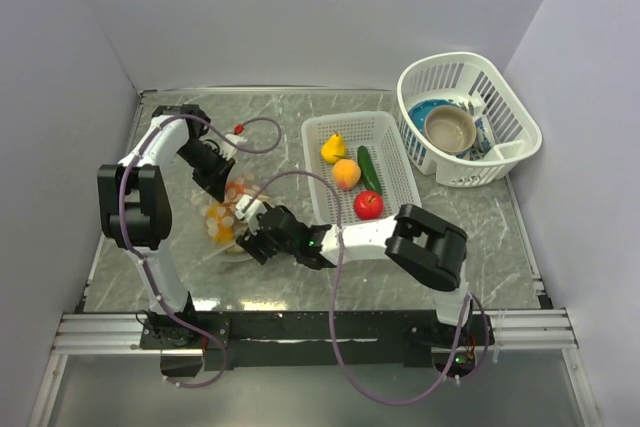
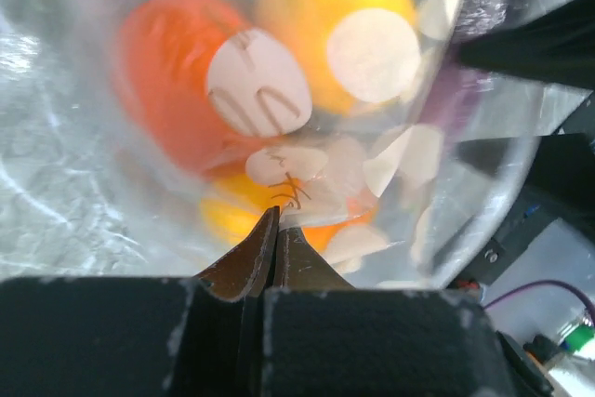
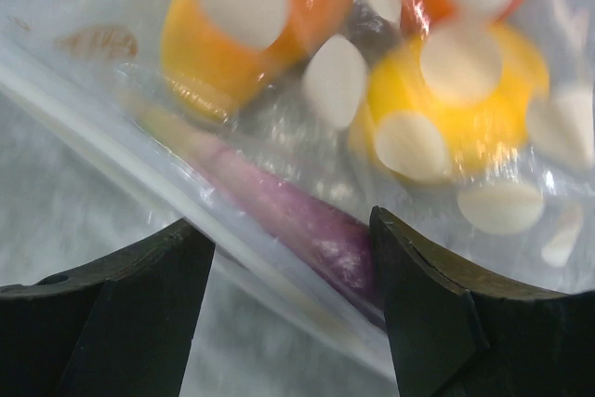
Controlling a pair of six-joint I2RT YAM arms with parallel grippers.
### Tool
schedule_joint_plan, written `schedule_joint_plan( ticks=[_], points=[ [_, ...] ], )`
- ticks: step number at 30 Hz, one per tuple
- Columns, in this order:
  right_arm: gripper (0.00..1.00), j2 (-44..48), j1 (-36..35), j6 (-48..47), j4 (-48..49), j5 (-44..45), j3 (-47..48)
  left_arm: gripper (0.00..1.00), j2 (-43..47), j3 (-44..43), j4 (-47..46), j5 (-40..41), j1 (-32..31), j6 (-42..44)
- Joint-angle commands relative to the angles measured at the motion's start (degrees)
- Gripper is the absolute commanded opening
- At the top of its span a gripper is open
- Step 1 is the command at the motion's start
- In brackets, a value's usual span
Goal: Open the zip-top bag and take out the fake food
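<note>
The zip-top bag (image 1: 222, 219) lies at the table's left, clear with white dots, holding orange and yellow fake food. My left gripper (image 1: 231, 191) is shut, pinching a fold of the bag's plastic (image 2: 307, 183) above an orange piece (image 2: 172, 90) and a yellow piece (image 2: 344, 6). My right gripper (image 1: 244, 233) is open, its jaws standing either side of the bag's zip strip (image 3: 139, 174) and a purple piece (image 3: 321, 234) inside. A yellow pear (image 1: 333, 147), an orange fruit (image 1: 346, 174), a green cucumber (image 1: 368, 169) and a red fruit (image 1: 368, 205) lie in a white rectangular basket (image 1: 390, 142).
A round white lattice basket (image 1: 510, 112) at the back right holds a bowl (image 1: 449, 128) and blue dishes. A small red connector sits on my left arm's cable. Grey walls close the table on three sides.
</note>
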State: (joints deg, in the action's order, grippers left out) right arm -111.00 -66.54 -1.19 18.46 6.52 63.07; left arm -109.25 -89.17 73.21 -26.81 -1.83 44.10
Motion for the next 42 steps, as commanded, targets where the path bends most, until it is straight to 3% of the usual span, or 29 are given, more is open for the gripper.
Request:
schedule_joint_plan(
  ticks=[1,9,11,13,14,16,22,30,42],
  points=[
    [0.75,11.4,0.3,5.7,0.4,1.2,-9.0,0.01,2.1,-2.6,-2.5,0.4,0.6,-3.0],
    [0.73,16.2,-0.7,6.2,-0.4,8.1,-8.4,0.01,2.1,1.4,-5.8,1.1,0.5,-4.7],
    [0.7,17.4,-0.8,4.4,-0.4,6.1,-8.3,0.01,2.3,2.4,-5.9,1.4,0.5,-4.5],
    [0.56,17.8,-0.8,3.8,-1.0,2.5,-7.6,0.01,2.3,3.3,-6.3,1.7,0.5,-4.8],
    [0.3,17.4,-1.0,3.6,-3.3,-1.4,-5.6,0.01,2.1,3.6,-6.3,1.5,0.5,-4.7],
    [0.0,15.3,-1.0,3.0,-6.0,-4.0,-3.6,0.01,2.0,4.3,-7.1,1.4,0.4,-5.2],
    [0.0,16.1,-1.4,3.1,-6.9,-10.0,-4.1,0.01,1.9,4.9,-8.3,1.9,0.5,-5.9],
    [0.0,8.3,0.8,1.7,-14.3,-21.0,4.5,0.01,1.5,3.5,-7.8,1.0,0.3,-6.3],
    [0.0,-6.3,0.0,5.1,-24.9,-10.3,22.8,0.01,1.8,2.8,-7.2,1.8,0.4,-6.1]
  ],
)
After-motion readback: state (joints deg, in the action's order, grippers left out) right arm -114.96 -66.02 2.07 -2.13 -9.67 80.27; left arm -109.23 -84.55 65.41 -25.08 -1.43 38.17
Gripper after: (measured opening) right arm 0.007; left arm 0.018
